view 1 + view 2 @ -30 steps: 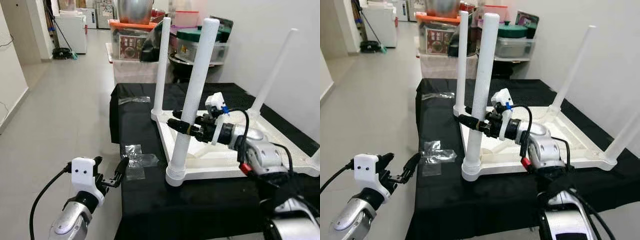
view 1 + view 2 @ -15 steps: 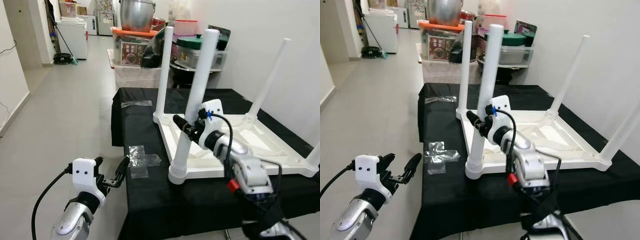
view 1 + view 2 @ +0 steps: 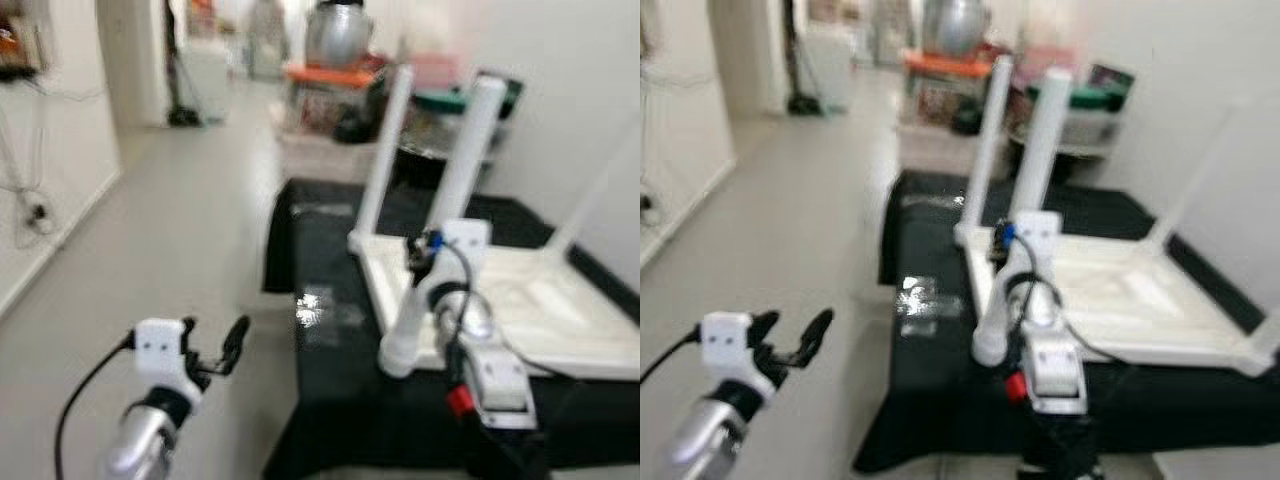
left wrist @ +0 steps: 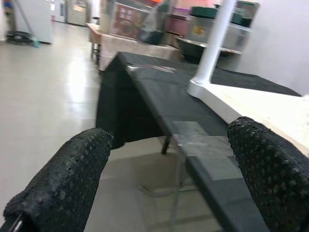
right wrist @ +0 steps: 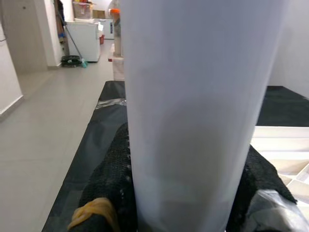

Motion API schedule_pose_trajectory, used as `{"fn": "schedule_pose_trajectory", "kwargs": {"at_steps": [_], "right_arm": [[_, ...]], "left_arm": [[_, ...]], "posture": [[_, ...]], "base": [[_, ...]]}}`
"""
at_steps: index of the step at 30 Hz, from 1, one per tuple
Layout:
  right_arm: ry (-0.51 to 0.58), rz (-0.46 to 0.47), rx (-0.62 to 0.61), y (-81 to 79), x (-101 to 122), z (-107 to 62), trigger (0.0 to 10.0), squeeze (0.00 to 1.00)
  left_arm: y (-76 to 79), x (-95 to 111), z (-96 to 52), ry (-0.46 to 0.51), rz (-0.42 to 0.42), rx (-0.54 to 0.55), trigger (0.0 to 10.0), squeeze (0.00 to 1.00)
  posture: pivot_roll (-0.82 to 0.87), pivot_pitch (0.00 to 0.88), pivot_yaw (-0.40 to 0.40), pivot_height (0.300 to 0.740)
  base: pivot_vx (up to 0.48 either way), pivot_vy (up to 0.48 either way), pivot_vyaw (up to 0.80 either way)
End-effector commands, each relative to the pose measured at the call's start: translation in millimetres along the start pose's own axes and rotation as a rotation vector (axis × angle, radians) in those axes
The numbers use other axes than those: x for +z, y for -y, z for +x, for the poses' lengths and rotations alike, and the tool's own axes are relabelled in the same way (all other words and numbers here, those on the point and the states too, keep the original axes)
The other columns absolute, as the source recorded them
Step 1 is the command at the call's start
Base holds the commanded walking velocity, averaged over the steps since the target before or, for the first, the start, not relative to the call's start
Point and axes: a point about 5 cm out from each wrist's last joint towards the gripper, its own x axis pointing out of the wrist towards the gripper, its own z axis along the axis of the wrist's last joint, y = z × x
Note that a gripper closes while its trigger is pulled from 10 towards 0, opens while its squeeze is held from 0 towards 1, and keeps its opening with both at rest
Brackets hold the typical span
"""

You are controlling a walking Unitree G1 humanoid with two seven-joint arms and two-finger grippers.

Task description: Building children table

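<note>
Since half a second ago the head camera has swung and blurred, so the whole scene sits shifted to the right, while the right gripper (image 3: 418, 262) has stayed clamped on the nearest leg (image 3: 450, 215). Largest in view is the table (image 3: 340, 360), draped in black cloth, with a pale tiled floor (image 3: 190, 250) running along its left side toward a cluttered far end of the room. On the cloth lies the white children's table (image 3: 540, 310), upside down, its legs pointing up; the nearest leg stands upright in the front left corner socket. The right gripper's jaws are closed around that leg partway up, and in the right wrist view the white tube (image 5: 193, 111) stands between the two black fingers (image 5: 108, 193), touching both. Near the table's left edge lie flat strips of clear tape. The left gripper (image 3: 210, 352) hangs over the floor, apart from the table's left edge, its jaws spread wide with nothing between the pads (image 4: 63, 179).
</note>
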Motion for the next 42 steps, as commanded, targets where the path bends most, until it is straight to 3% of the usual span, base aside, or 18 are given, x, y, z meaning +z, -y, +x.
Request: {"fn": "schedule_pose_trajectory", "kwargs": {"at_steps": [1, 13, 14, 27, 28, 29, 30, 40, 41, 42], "right_arm": [[-0.221, -0.004, -0.031, 7.2, -43, -0.9, 10.0, 0.00], [-0.188, 0.012, -0.078, 17.8, -33, 1.3, 10.0, 0.00], [-0.178, 0.016, -0.084, 18.5, -31, 0.4, 10.0, 0.85], [-0.191, 0.082, -0.078, 23.1, -36, -5.7, 10.0, 0.84], [-0.212, 0.097, -0.071, 22.8, -39, -6.2, 3.6, 0.84], [-0.212, 0.097, -0.071, 22.8, -39, -6.2, 3.6, 0.84], [-0.227, 0.103, -0.056, 22.1, -42, -6.1, 0.0, 0.82], [-0.191, 0.112, -0.017, 19.4, -34, 0.1, 0.0, 0.79], [-0.184, 0.110, -0.010, 18.3, -32, 2.1, 0.0, 0.72], [-0.184, 0.110, -0.010, 18.3, -32, 2.1, 0.0, 0.72]], "left_arm": [[2.8, -1, 1.3, -0.007, 0.007, -0.007, 10.0, 0.00], [2.4, -2, 2.2, -0.009, 0.007, -0.011, 10.0, 0.00], [2.6, -2, 3.1, -0.010, 0.009, -0.014, 10.0, 0.00], [2.8, -2, 4.8, -0.013, 0.014, -0.024, 10.0, 0.00], [2.4, -2, 5.0, -0.014, 0.016, -0.023, 10.0, 0.00], [2.4, -2, 5.0, -0.014, 0.016, -0.023, 10.0, 0.00], [1.6, -2, 5.3, -0.014, 0.019, -0.020, 10.0, 0.00], [-1.6, -1, 5.7, -0.011, 0.028, -0.008, 10.0, 0.00], [-1.7, -1, 5.7, -0.010, 0.029, -0.007, 10.0, 0.00], [-1.7, -1, 5.7, -0.010, 0.029, -0.007, 10.0, 0.00]], "posture": [[0.07, 0.000, -0.095, 0.740], [0.06, 0.000, -0.087, 0.740], [0.06, 0.000, -0.082, 0.740], [0.06, 0.000, -0.075, 0.740], [0.05, 0.000, -0.073, 0.740], [0.05, 0.000, -0.073, 0.740], [0.05, 0.000, -0.073, 0.740], [0.06, 0.000, -0.076, 0.740], [0.06, 0.000, -0.076, 0.740], [0.06, 0.000, -0.076, 0.740]], "base": [[0.000, 0.000, 0.00], [0.000, 0.000, 0.00], [0.000, 0.000, 0.00], [0.000, 0.000, 0.00], [0.000, 0.000, 0.00], [0.000, 0.000, 0.00], [0.000, 0.000, 0.00], [0.000, 0.000, 0.00], [0.000, 0.000, 0.00], [0.000, 0.000, 0.00]]}}
